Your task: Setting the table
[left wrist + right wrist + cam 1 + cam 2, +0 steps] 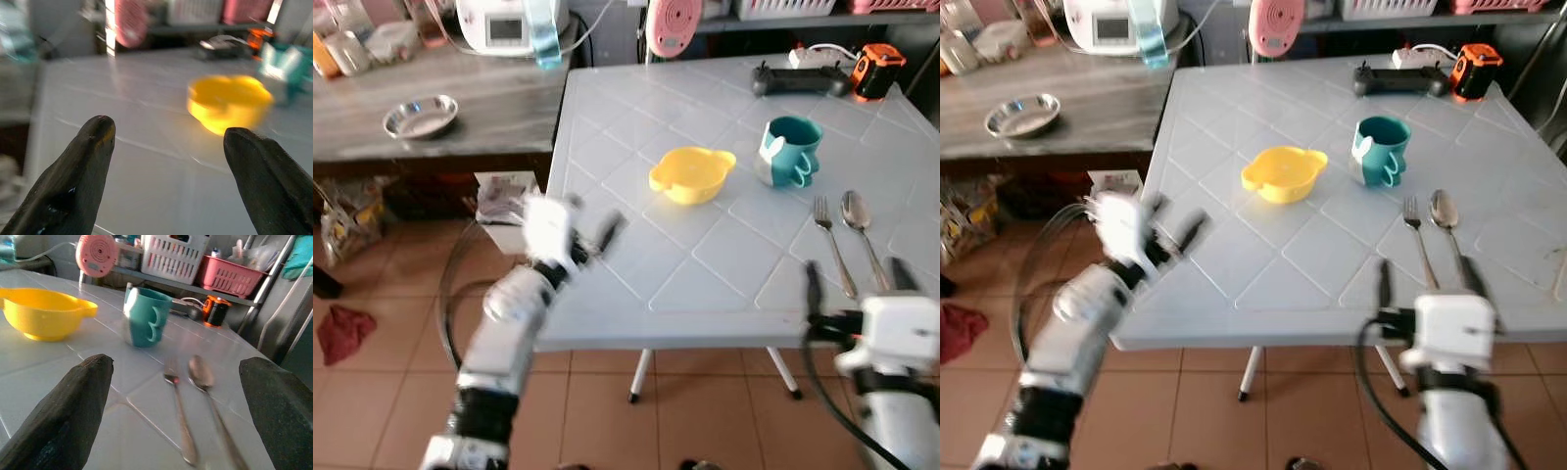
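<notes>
On the pale plastic table (636, 117) sit a yellow bowl (691, 174) near the middle and a teal mug (790, 152) to its right. A fork (832, 245) and spoon (862, 230) lie side by side near the front right edge. My left gripper (592, 223), blurred, hovers open over the table's front left part with the bowl (229, 102) ahead of it. My right gripper (857, 279) is open at the front edge, pointing along the fork (180, 418) and spoon (208, 396), with nothing between its fingers.
A wooden side table (499, 108) on the left carries a steel dish (421, 116) and a white appliance (509, 24). A black controller (800, 78) and an orange tape measure (878, 70) lie at the table's far edge. A red cloth (344, 331) is on the tiled floor.
</notes>
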